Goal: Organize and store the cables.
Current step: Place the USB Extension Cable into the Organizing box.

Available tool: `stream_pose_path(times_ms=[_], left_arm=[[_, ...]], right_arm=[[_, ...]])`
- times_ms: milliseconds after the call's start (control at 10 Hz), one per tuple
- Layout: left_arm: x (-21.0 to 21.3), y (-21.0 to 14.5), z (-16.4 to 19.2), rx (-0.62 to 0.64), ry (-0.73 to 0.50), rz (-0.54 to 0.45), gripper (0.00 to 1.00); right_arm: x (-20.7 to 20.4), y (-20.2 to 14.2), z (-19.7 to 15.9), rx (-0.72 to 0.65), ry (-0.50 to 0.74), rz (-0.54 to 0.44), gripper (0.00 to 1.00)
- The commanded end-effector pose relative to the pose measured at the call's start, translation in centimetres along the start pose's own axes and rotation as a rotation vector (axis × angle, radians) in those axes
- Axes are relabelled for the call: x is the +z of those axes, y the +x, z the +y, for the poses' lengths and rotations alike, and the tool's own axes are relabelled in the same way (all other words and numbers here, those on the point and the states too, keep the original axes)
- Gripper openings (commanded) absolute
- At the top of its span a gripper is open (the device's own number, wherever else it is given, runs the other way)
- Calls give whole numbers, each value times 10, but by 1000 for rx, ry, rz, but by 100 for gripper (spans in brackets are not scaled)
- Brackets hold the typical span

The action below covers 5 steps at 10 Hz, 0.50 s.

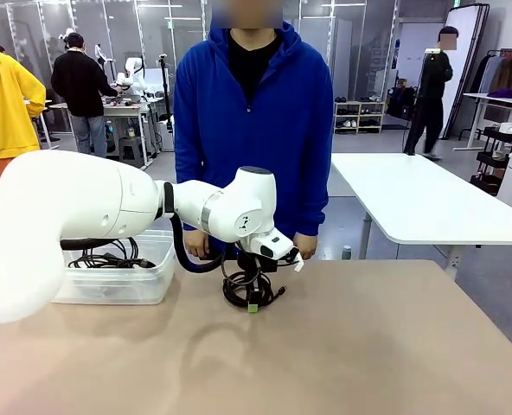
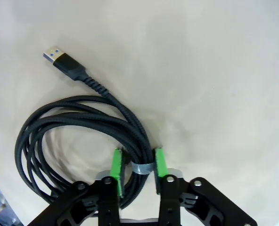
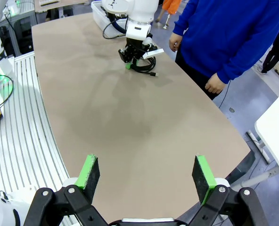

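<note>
A black braided cable point(image 2: 73, 122) lies in a round coil on the tan table, its USB plug point(image 2: 64, 61) pointing away from the coil. My left gripper point(image 2: 138, 167) is shut on the coil where grey tape binds it, one green pad on each side. From the front, the same cable point(image 1: 237, 294) lies at the table's far edge under the left gripper point(image 1: 252, 303). More dark cables point(image 1: 109, 258) lie in a clear bin point(image 1: 118, 290) to the left. My right gripper point(image 3: 146, 175) hangs open above the table with nothing between its fingers, far from the cable point(image 3: 146, 67).
A person in a blue hoodie point(image 1: 252, 130) stands at the far edge just behind the coil, hands point(image 3: 176, 42) at the sides. A white table point(image 1: 429, 199) stands beyond at the right. The tan table point(image 1: 342, 346) is bare in front.
</note>
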State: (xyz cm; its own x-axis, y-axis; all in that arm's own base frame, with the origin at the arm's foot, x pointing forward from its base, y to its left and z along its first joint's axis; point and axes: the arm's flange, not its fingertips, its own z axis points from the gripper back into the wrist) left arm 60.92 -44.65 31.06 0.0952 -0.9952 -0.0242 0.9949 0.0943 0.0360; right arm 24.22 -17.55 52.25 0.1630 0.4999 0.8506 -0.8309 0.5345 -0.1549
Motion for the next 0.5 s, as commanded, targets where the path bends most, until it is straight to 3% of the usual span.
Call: stream_pose_path(times_ms=[0,200,400], left_arm=[[3,-6,-7,5,3,5,0],[29,-15,-9,-3,12,-33,0],[103,-34,-15,-89,-12,-99,0]], right_arm=[[1,-1,1,14,2,-5,100],[1,-1,1,14,2,-5,100],[1,-1,1,14,2,-5,100]])
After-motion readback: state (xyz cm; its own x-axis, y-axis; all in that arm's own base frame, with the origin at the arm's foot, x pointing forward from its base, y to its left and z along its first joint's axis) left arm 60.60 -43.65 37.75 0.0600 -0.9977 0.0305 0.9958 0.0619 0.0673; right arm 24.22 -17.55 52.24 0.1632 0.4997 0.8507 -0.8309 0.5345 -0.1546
